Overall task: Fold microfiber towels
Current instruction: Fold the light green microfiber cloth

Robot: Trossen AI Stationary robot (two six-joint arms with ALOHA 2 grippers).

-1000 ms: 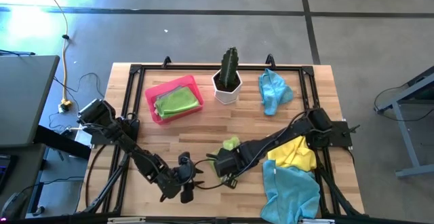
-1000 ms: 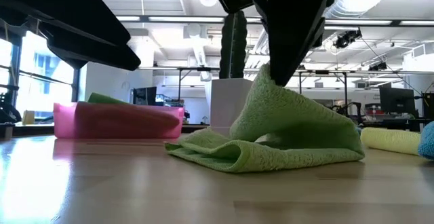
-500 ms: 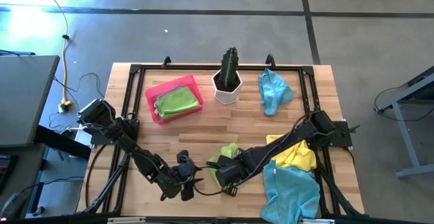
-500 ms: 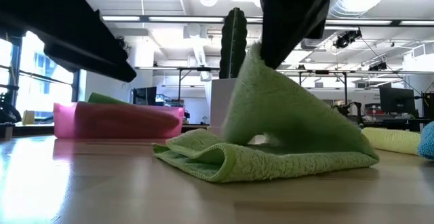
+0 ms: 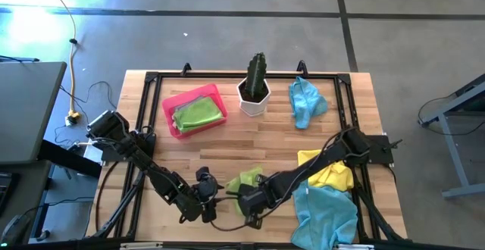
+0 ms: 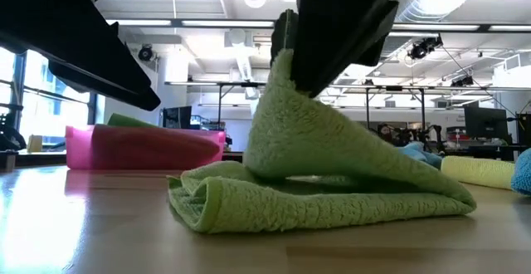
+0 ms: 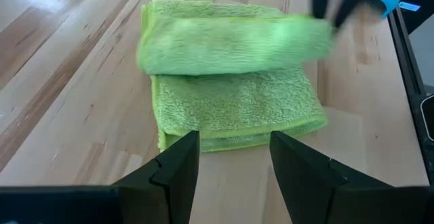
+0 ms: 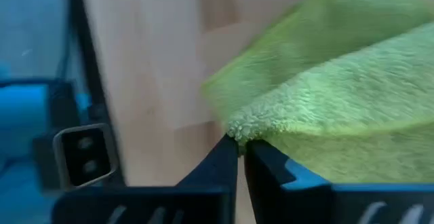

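Observation:
A lime green towel (image 5: 246,180) lies near the table's front edge, half folded over itself; it also shows in the low view (image 6: 315,183) and the left wrist view (image 7: 230,81). My right gripper (image 5: 250,197) is shut on its raised part. My left gripper (image 7: 230,156) is open just left of the towel, touching nothing. A second green towel (image 5: 198,114) lies in the pink tray (image 5: 168,115). A light blue towel (image 5: 305,102) lies at the far right. A yellow towel (image 5: 333,173) and a blue towel (image 5: 326,212) lie piled at the near right. My right gripper pinches the green towel's raised edge (image 8: 247,130) between its two fingertips, coming from above. The held part stands up as a peak (image 6: 278,83); the rest slopes down from it and lies in folded layers on the table (image 6: 249,207).
A white pot with a cactus (image 5: 255,87) stands at the far middle. A black frame (image 5: 151,79) runs around the wooden table. Bare wood lies between the tray and the green towel.
My right gripper has moved toward the table's left and near edge, carrying the green towel's held edge over the rest of it. The towel has folded over and slid leftward toward my left gripper.

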